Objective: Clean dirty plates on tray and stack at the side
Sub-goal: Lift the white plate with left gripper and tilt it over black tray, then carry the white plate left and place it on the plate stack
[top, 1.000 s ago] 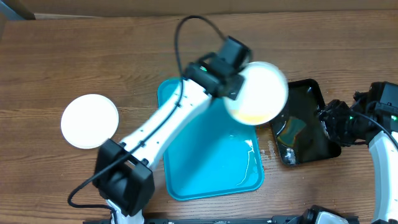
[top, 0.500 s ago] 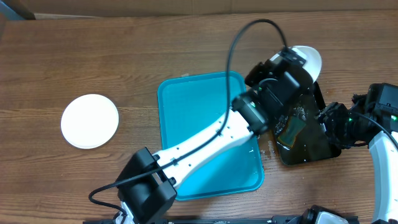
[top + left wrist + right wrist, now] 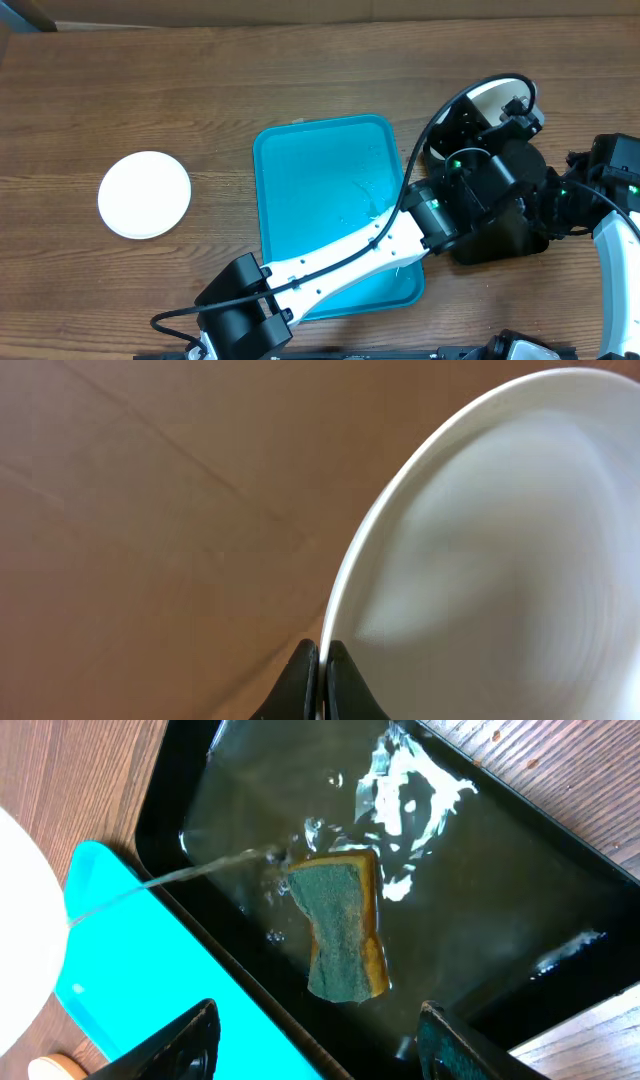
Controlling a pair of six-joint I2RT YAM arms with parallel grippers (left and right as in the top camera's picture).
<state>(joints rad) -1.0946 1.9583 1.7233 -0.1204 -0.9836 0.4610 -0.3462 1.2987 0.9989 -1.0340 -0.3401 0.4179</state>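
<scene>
Plate (image 3: 495, 92) clamped in my left gripper (image 3: 320, 660) has just come off the blue tray (image 3: 320, 180), draining into the black tray (image 3: 500, 970), so scrubbing's next.

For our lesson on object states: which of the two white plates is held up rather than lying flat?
The right-hand plate, pinched at its rim by the shut left gripper; the other plate lies flat on the table, far left, untouched.
</scene>
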